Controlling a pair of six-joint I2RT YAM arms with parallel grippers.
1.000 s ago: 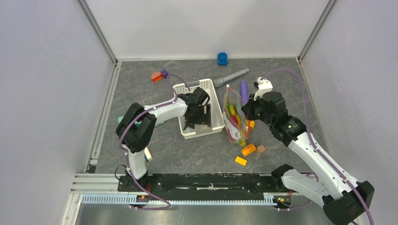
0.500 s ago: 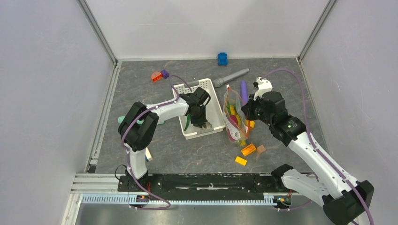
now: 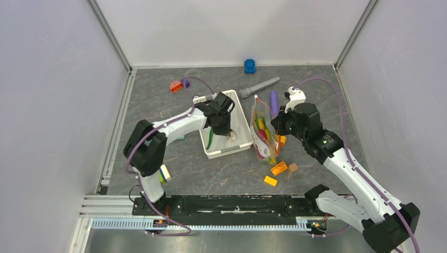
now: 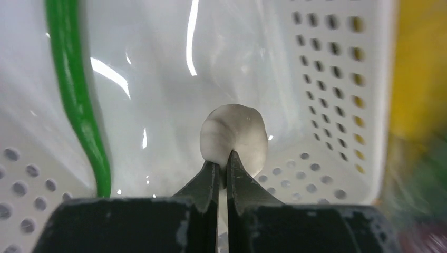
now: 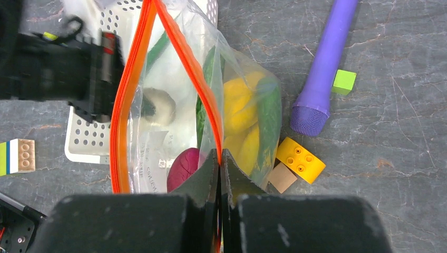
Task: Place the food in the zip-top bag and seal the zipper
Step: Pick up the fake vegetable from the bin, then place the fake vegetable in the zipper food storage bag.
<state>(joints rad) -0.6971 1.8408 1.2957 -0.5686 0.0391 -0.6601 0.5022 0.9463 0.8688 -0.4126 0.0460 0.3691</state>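
Note:
My left gripper (image 4: 221, 161) is down inside the white slotted basket (image 3: 232, 150), shut on a whitish piece (image 4: 234, 136) of the food at the basket's near right end. A slim green bean (image 4: 74, 100) lies along the basket's left side (image 3: 210, 138). The zip-top bag (image 3: 262, 134) stands to the right of the basket with its mouth open. My right gripper (image 5: 219, 155) is shut on the right side of the orange zipper (image 5: 203, 89). Inside the bag are yellow pieces (image 5: 240, 108), green pieces and a purple-red sweet potato (image 5: 183, 166).
A long purple cylinder (image 5: 324, 68) and a green cube (image 5: 343, 81) lie right of the bag. Yellow (image 5: 300, 159) and orange (image 3: 279, 168) blocks sit at its near end. A grey cylinder (image 3: 259, 87), a blue toy (image 3: 250, 66) and orange-purple blocks (image 3: 176, 86) lie farther back.
My left gripper has gone from open to shut on the whitish piece inside the basket, and its arm has shifted. The right gripper and the bag have stayed put.

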